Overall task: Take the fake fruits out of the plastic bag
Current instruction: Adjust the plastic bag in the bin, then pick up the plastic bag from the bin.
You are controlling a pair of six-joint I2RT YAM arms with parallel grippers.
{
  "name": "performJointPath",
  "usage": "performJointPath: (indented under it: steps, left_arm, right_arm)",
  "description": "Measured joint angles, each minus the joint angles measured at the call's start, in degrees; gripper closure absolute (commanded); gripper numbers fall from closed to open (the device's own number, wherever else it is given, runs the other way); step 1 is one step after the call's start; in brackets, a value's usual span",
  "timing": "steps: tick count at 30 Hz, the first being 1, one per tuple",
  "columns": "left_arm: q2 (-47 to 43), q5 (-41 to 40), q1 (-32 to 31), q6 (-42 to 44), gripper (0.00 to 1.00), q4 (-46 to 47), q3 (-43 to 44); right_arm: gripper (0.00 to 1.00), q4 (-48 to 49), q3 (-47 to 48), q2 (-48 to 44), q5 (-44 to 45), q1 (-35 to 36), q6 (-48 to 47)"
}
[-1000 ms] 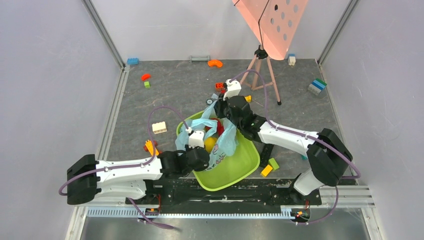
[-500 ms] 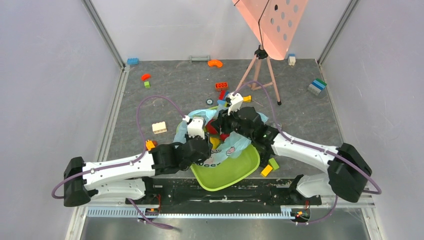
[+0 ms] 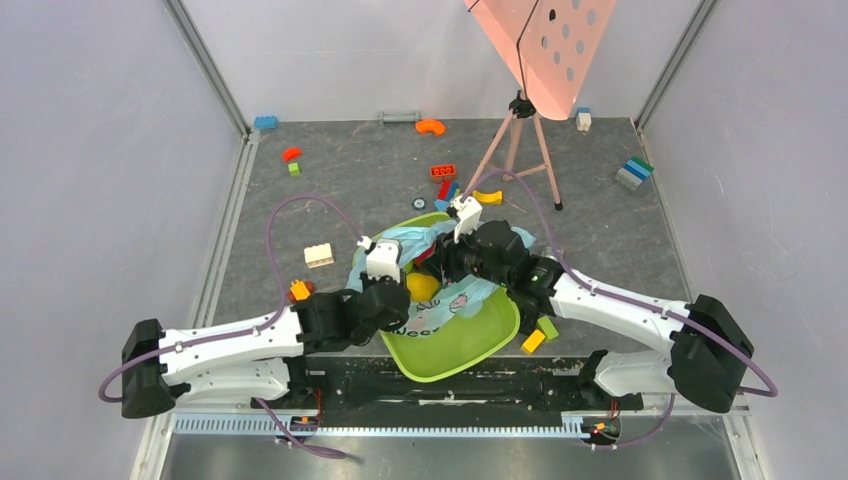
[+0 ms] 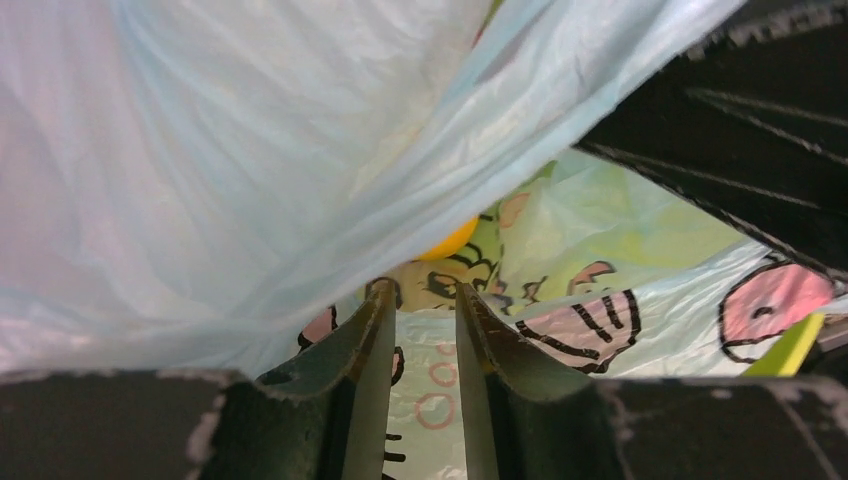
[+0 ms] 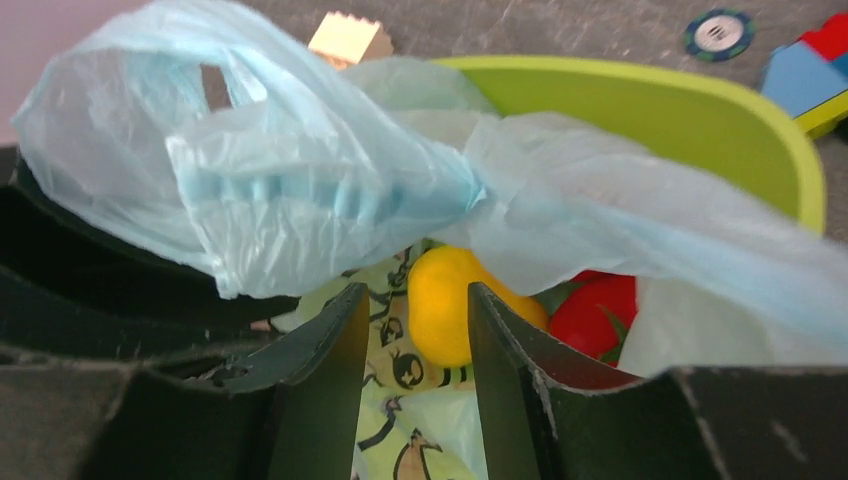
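The light-blue plastic bag with cartoon prints lies slumped in the lime-green tub. A yellow fruit shows in its mouth. In the right wrist view the bag drapes above the fingers; the yellow fruit sits just past my open right gripper, with a red fruit beside it. My right gripper is low over the bag. My left gripper is narrowly open, its tips over printed bag film, a bit of yellow fruit beyond. The green apple is hidden.
A pink tripod stand rises behind the tub. Toy blocks lie around: cream, orange, red, yellow and green by the tub's right edge. The tub rim is close beyond the bag.
The bag, held up and stretched between both grippers a second ago, is still bunched up between them. Both grippers have come closer together over it.
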Motion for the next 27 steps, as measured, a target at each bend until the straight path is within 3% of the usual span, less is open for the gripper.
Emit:
performJointPath:
  steps: [5, 16, 19, 23, 27]
  left_arm:
    - [-3.0, -0.1, 0.0, 0.0, 0.58, -0.9, -2.1]
    - [-4.0, -0.2, 0.0, 0.0, 0.60, -0.9, -2.3]
    - [-4.3, -0.2, 0.0, 0.1, 0.55, -0.9, -2.3]
    - [-4.7, -0.1, 0.0, 1.6, 0.51, -3.3, 1.9]
    - [-4.8, 0.0, 0.0, 4.1, 0.50, -3.1, 10.2]
  right_arm:
    - [0.52, -1.1, -0.8, 0.1, 0.5, 2.6, -0.7]
    - [0.49, -2.1, -0.8, 0.9, 2.5, 3.7, -0.4]
    - [0.45, -2.8, -0.5, 0.8, 2.5, 4.3, -0.4]
    - [0.30, -9.4, 5.7, 0.6, 2.4, 4.8, -0.8]
    - [0.25, -14.4, 15.3, -1.7, 2.1, 4.8, -1.5]
